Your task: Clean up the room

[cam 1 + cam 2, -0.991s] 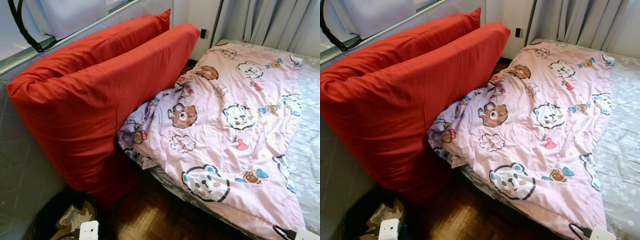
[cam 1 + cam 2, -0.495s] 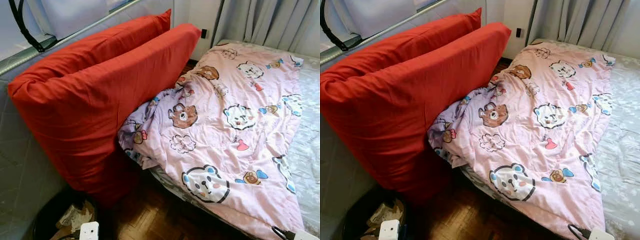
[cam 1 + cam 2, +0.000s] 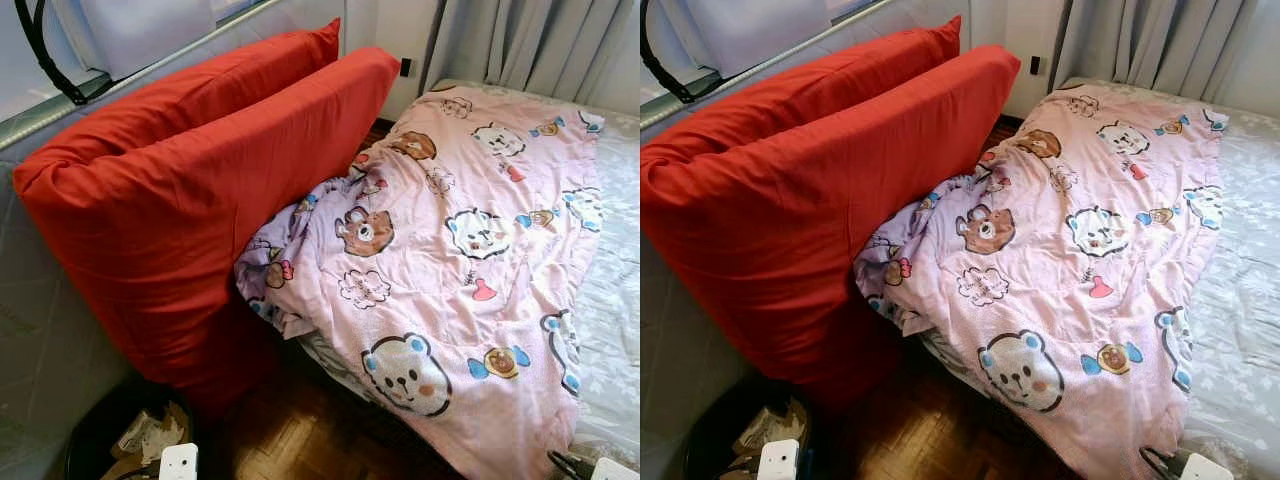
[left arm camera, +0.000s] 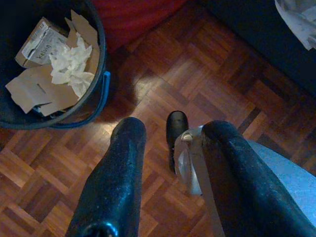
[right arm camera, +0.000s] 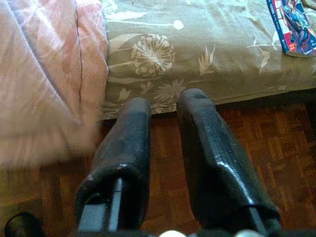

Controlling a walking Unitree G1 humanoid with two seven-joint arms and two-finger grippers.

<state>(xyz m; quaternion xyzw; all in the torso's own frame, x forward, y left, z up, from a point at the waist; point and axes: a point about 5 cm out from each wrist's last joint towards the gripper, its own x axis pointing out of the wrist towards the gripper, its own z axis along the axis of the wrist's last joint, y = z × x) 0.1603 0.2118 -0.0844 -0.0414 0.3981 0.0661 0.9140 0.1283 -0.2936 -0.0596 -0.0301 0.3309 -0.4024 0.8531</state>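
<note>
Nearby, a pink quilt (image 3: 470, 260) sprawls skewed across the bed (image 3: 1250, 300), its long axis running away from the robot, its near corner drooping over the edge toward the parquet (image 4: 207, 69). The right gripper (image 5: 165, 106), fingers slightly parted and empty, hangs low just beside that hem and looks the nearer arm for a tug. The left gripper (image 4: 170, 128), likewise parted and empty, hangs over the floor by a bin (image 4: 94, 98) of cardboard scraps. A big folded red cushion leans against the quilt's left side and may hinder straightening. A comic (image 5: 291, 24) lies on the sheet.
</note>
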